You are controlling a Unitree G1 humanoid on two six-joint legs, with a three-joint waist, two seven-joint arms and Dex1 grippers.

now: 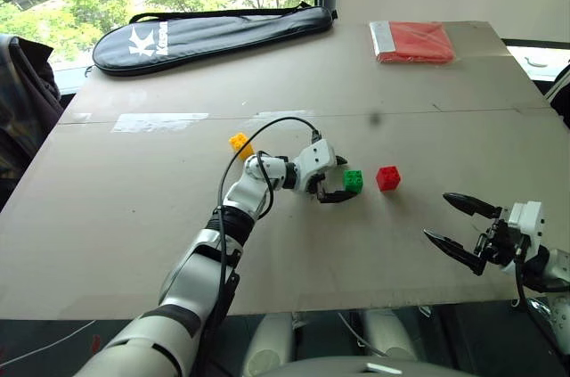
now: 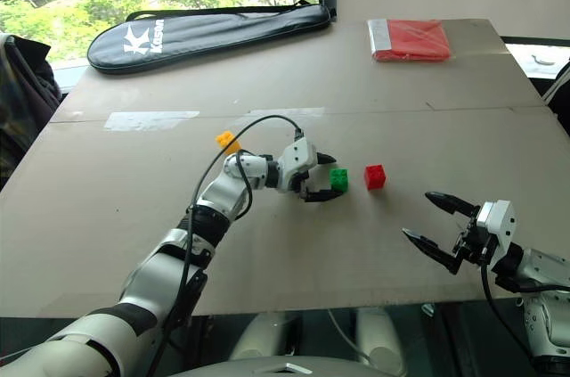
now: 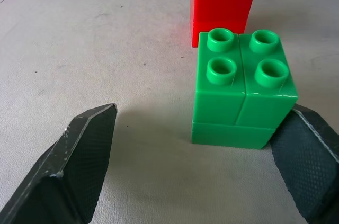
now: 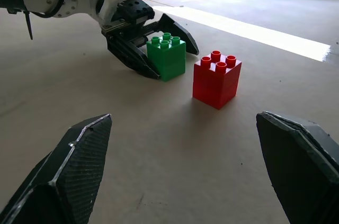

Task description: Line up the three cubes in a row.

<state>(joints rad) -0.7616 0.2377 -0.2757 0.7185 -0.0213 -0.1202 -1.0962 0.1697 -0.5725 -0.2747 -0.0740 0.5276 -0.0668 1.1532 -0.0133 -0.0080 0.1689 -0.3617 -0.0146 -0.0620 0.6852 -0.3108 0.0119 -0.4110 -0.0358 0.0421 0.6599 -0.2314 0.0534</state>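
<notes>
Table [image 1: 134, 243] by a window: green and red bricks paired.
My left end effector [image 1: 337, 181], wide open, brackets the green cube [image 1: 353, 181] beside the red cube [image 1: 387, 178]; my right end effector [image 1: 456, 227] waits open and empty. Next I'd fetch the yellow cube [image 1: 240, 143].

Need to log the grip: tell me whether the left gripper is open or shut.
Open. The left gripper straddles the green cube; one finger touches it, while the other stands clear.
</notes>
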